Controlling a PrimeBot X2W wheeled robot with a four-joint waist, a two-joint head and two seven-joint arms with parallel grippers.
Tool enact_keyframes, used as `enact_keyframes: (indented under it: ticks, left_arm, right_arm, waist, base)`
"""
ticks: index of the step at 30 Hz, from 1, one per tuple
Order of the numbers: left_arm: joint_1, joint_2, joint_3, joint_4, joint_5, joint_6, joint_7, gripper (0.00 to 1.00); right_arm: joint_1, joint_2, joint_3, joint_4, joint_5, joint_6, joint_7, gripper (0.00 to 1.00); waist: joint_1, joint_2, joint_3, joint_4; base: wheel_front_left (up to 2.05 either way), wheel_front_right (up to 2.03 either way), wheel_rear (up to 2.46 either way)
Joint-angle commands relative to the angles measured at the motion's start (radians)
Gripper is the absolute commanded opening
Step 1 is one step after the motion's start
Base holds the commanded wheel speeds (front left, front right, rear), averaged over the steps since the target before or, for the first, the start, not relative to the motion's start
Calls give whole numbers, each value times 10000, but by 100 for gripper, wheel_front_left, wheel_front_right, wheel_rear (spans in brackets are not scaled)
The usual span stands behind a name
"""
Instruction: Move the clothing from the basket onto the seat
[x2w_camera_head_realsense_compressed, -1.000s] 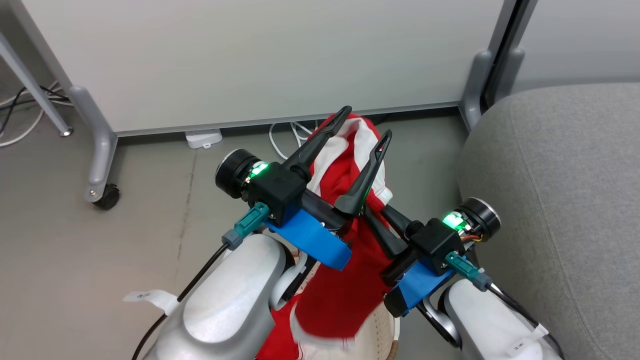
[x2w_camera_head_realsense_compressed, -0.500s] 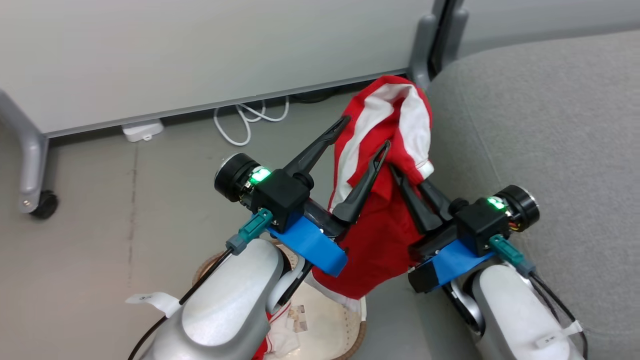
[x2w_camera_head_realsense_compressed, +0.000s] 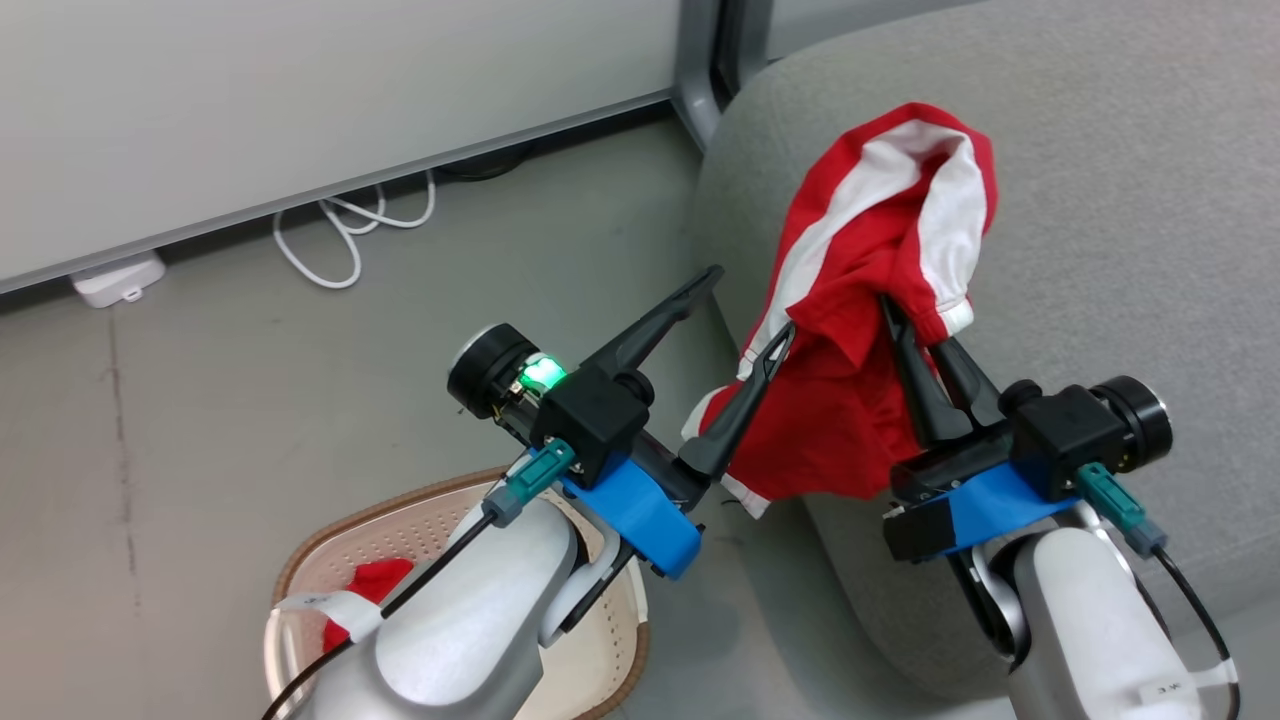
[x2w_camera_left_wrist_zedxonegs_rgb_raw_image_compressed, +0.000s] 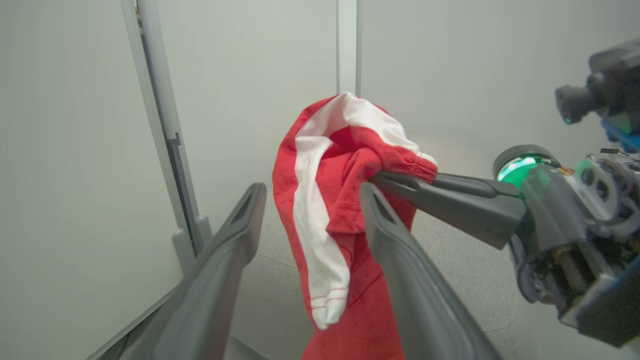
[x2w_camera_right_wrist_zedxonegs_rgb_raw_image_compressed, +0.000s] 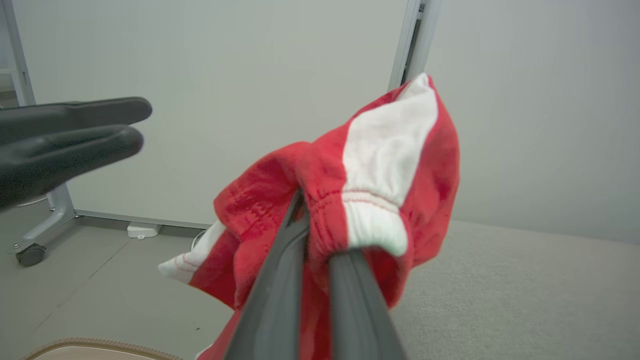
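1. Head view:
   - The right pincer (x2w_camera_head_realsense_compressed: 900, 320) is pressed together, pinching the soft bright red garment with white stripes (x2w_camera_head_realsense_compressed: 850, 400) at a bunched hem.
   - The cloth hangs down, long axis vertical, raised over the near left edge of the large rounded light grey woven seat (x2w_camera_head_realsense_compressed: 1100, 200).
   - The left pincer (x2w_camera_head_realsense_compressed: 750, 303) is spread wide and grips nothing. It sits just left of the garment, and its right finger overlaps the cloth edge; contact cannot be told.
   - The cream perforated plastic basket with brown woven-look rim (x2w_camera_head_realsense_compressed: 380, 500) is on the floor, near left, well apart from the held garment.
   - A second red garment (x2w_camera_head_realsense_compressed: 365, 585) lies inside it, partly hidden by the left forearm.

2. Left wrist view:
   - The left pincer (x2w_camera_left_wrist_zedxonegs_rgb_raw_image_compressed: 312, 192) is spread, with the garment (x2w_camera_left_wrist_zedxonegs_rgb_raw_image_compressed: 320, 165) hanging just beyond its tips.
   - The right pincer (x2w_camera_left_wrist_zedxonegs_rgb_raw_image_compressed: 385, 180) comes in from the right, clamped on the cuff.
   - The seat (x2w_camera_left_wrist_zedxonegs_rgb_raw_image_compressed: 465, 260) is below and behind.

3. Right wrist view:
   - The right pincer (x2w_camera_right_wrist_zedxonegs_rgb_raw_image_compressed: 320, 235) has its fingers shut on the elastic cuff, and the garment (x2w_camera_right_wrist_zedxonegs_rgb_raw_image_compressed: 390, 150) drapes over the tips.
   - The seat (x2w_camera_right_wrist_zedxonegs_rgb_raw_image_compressed: 500, 280) lies right and far of the pinch point, and the basket rim (x2w_camera_right_wrist_zedxonegs_rgb_raw_image_compressed: 100, 345) is near left.
   - The left pincer (x2w_camera_right_wrist_zedxonegs_rgb_raw_image_compressed: 141, 122) is off to the left, holding nothing.

4. Judgement:
   - The seat top lies to the right and far of the pinch.
   - The right arm is nearer and holds the garment alone.
   - The drop probably needs a carry further right so the hanging tail clears the seat's edge.
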Motion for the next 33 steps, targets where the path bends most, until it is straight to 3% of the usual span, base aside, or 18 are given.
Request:
enact_keyframes:
  ticks: [1, 9, 17, 25, 33]
  left_arm:
    - [-104, 68, -47, 25, 45, -20, 37, 100]
    - [76, 91, -318, 120, -23, -11, 30, 100]
    - [-197, 216, -209, -37, 18, 120, -7, 100]
    - [-812, 577, -73, -503, 214, 133, 52, 100]
    - [-1661, 992, -3, -1073, 566, 144, 228, 100]
  right_arm:
    - [125, 41, -68, -70, -54, 5, -6, 0]
    - [482, 67, -550, -274, -132, 5, -6, 0]
    - [-47, 84, -1151, -688, 45, 5, -5, 0]
    - [-2194, -392, -2494, -1283, 159, 5, -5, 0]
    - [-4614, -1362, -3967, -1500, 146, 5, -4, 0]
  waist:
    - [0, 0, 81, -190]
    - [0, 0, 142, -571]
    - [0, 0, 493, -498]
    - [0, 0, 1911, -118]
    - [0, 0, 3768, 280]
  base:
    - [0, 0, 0]
    - [0, 0, 0]
    - [0, 0, 0]
    - [0, 0, 0]
    - [0, 0, 0]
